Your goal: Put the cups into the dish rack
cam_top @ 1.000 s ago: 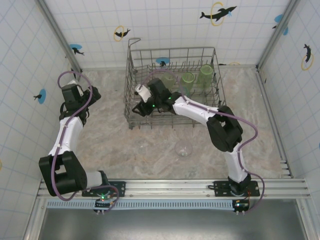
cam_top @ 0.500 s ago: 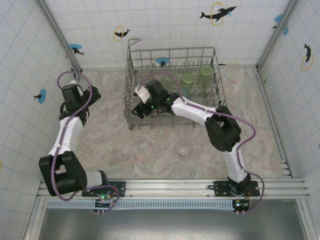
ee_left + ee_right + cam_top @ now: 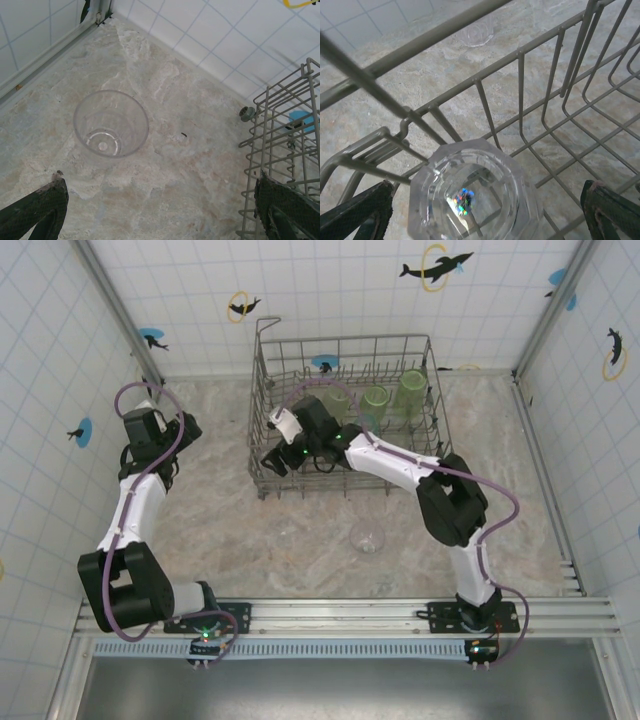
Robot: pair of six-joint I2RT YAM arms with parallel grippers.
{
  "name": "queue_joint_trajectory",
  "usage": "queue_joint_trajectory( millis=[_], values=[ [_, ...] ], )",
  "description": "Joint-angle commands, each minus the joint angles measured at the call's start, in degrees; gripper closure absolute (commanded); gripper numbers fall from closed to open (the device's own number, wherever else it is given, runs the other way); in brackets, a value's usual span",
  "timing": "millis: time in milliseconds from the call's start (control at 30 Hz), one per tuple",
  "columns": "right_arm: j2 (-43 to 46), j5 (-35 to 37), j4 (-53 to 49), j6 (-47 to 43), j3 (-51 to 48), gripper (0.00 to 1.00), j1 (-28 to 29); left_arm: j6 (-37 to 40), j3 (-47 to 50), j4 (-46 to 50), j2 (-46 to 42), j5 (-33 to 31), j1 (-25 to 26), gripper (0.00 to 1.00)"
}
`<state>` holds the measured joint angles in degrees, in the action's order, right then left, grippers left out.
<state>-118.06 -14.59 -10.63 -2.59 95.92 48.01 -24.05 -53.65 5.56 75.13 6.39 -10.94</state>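
The grey wire dish rack (image 3: 345, 340) stands at the back centre of the table. Three green cups (image 3: 375, 400) sit along its far side. My right gripper (image 3: 273, 458) reaches into the rack's near left corner and is open. A clear faceted cup (image 3: 475, 195) rests bottom-up on the rack's wires (image 3: 520, 85) between its fingers, with a gap on each side. My left gripper (image 3: 160, 215) hangs open over bare table near the left wall, with a clear cup (image 3: 111, 122) upright ahead of it. Another clear cup (image 3: 367, 537) stands on the table in front of the rack.
The rack's left side (image 3: 280, 130) rises close to my left gripper's right finger. One of the clear cups (image 3: 477, 32) stands on the table beyond the rack's wires. Tiled walls close in the table on three sides, and a metal rail (image 3: 340, 615) runs along the near edge.
My right gripper has opened, letting go of the clear cup in the rack. The left arm has not moved.
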Motion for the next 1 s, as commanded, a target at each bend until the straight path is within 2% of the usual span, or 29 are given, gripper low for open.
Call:
queue_joint_trajectory(
  millis=[0,433,700,967],
  values=[
    [6.0,0.79,2.25,1.24,-1.5,0.0,0.05,-0.55,-0.47,0.57,0.63,-1.49,-0.17,0.03],
    [15.55,1.76,5.97,4.41,-12.1,0.0,-1.97,-1.07,-0.75,1.55,1.75,-4.11,-0.16,0.03],
    [24.14,4.17,6.82,6.23,-21.16,0.0,-2.84,-4.34,-1.46,3.74,4.55,-5.76,-1.02,0.03],
    [35.91,7.43,9.41,8.3,-34.05,0.0,-4.62,-6.93,-1.79,6.67,8.21,-12.14,-1.54,0.03]
  ],
)
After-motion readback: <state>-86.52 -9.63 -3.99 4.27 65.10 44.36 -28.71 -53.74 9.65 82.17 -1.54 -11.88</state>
